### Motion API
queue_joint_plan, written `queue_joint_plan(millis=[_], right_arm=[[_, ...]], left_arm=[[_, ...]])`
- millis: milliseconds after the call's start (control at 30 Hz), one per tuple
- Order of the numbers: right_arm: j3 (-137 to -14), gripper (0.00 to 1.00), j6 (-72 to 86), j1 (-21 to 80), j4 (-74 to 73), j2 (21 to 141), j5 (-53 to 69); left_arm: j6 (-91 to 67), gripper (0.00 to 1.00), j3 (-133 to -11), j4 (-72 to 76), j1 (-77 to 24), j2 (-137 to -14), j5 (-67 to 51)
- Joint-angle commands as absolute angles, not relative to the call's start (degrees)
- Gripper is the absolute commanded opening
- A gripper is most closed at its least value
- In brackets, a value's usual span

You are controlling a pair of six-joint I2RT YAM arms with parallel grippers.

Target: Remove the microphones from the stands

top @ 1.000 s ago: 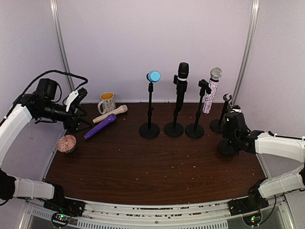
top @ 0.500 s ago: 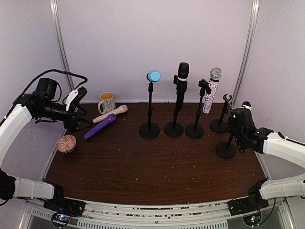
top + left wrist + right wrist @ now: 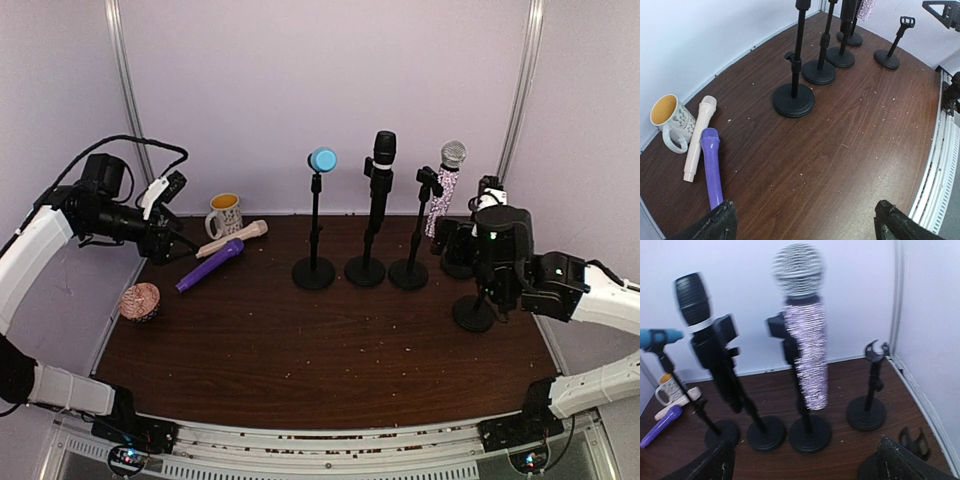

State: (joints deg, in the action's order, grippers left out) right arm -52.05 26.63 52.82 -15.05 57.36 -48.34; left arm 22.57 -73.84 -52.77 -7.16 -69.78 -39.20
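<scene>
Since the glitter mic [image 3: 807, 350] sits clipped, nearly upright and head up, just right of the black mic [image 3: 710, 340], it lies straight ahead of the right gripper [image 3: 805, 467], whose jaws are spread wide. That arm is nearer. The left gripper [image 3: 805, 225], also spread, hangs far left of the black mic.

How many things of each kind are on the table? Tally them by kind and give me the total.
Microphones: 5
Stands: 5
Mug: 1
Cupcake: 1
Total: 12
</scene>
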Motion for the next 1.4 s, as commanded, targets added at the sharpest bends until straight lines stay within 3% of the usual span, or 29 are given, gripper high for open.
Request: queue_joint_plan(millis=[0, 167, 267, 433, 933, 1367], right_arm=[[-57.58, 1.0, 22.14, 60.0, -10.09, 64.52, -49.76], [-61.96, 1.0, 22.25, 61.35, -1.47, 69.77, -52.48], [-59.0, 1.0, 16.02, 61.28, 10.36, 69.99, -43.2], [-68.42, 1.0, 9.54, 61.9, 5.43, 77.7, -40.81], [-84.46, 0.96, -17.24, 61.89, 21.87, 98.41, -41.79], [-94.4, 0.85, -23.17, 59.66, 29.35, 108.68, -42.73]], left_arm=[[21.0, 0.98, -77.49, -50.67, -6.14, -69.79, -34.83], [17.67, 0.98, -79.41, -49.33, -3.93, -70.07, -29.45], [16.81, 0.98, -80.21, -49.5, -1.26, -69.78, -28.73], [15.84, 0.98, -78.99, -48.72, 3.03, -69.72, -30.42], [13.42, 0.97, -75.18, -48.15, 3.89, -69.31, -37.94], [13.16, 0.97, -75.04, -48.43, 3.89, -67.7, -41.01]])
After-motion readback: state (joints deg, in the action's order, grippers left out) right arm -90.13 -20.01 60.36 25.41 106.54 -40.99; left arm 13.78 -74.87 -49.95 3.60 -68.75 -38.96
